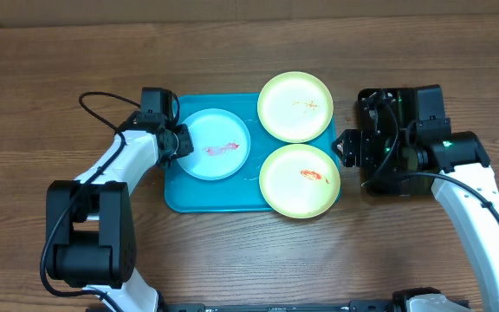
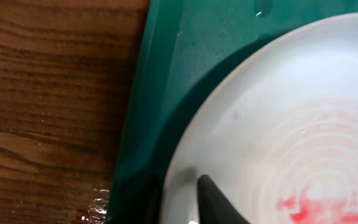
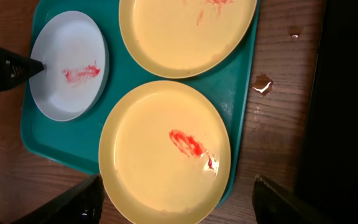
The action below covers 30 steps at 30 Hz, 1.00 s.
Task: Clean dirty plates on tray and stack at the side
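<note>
Bench (image 1: 50,52) of brown wood carries the turquoise tray (image 1: 180,196) at its middle, and we go across it from the left edge. The left pincer (image 1: 183,144) reaches over the tray's left edge to the light blue plate (image 1: 219,143), which lies flat in the tray's left half and has a red smear at its centre. In the left wrist view one black finger (image 2: 219,202) lies on the plate's upper face just inside the rim. Its partner is hidden, so we cannot tell whether the pincer has closed on the rim or only touches it. At the tray's far right corner sits the far yellow plate (image 1: 295,106), faintly marked with red and hanging over the far edge. At the near right corner sits the near yellow plate (image 1: 300,180), with a bright red smear, hanging over the near and right edges. These two lie just beside each other, perhaps touching, though we cannot be sure from above. Just off the tray's right edge hangs the right pincer (image 1: 343,149), its jaws spread wide with nothing held. A few droplets (image 3: 263,85) lie on the bench beside it, and beyond them lies the black tray (image 3: 347,124).
</note>
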{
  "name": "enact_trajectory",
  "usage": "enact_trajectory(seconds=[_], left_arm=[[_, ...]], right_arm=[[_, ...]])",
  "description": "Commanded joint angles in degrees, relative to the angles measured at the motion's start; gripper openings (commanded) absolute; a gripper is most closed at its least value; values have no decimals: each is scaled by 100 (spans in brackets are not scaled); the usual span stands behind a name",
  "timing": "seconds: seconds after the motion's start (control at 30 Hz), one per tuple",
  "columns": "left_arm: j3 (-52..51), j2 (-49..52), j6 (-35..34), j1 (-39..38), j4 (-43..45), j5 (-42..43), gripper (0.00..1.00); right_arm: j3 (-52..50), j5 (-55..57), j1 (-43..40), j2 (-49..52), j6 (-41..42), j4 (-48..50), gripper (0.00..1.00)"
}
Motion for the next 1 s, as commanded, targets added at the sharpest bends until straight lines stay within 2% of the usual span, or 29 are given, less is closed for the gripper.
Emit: enact_trajectory(seconds=[0.0,0.13,0.2,0.23,0.27,0.33,0.5,0.63,0.83,0.97], left_arm=[[-129,59,55,-74,87,-26,18],[-138,59,52,-74,114,-63,17],[-138,59,55,-74,107,-61,11],[-138,59,52,-74,105,-61,4],[-138,59,52,-74,103,-61,4],[-138,59,52,-74,101,-63,4],[-138,59,-26,-74,52,-66,4],[-138,59,-81,-74,7,-68,4],[-138,59,-79,-72,-4,-103,4],[-138,59,-79,-72,-4,-101,4]], right_arm=[[103,31,-15,-50,-2,15,78],[103,74,-15,-50,-2,15,77],[103,94,-15,-50,0,15,77],[103,118,-15,-50,-2,15,77],[103,146,-15,-50,0,15,76],[103,216,-15,-50,37,15,70],[118,1381,-17,-50,1495,129,63],[275,1816,-133,-46,1982,146,61],[828,2135,-748,505,1823,52,61],[1467,2127,-1141,1305,1298,-37,55]])
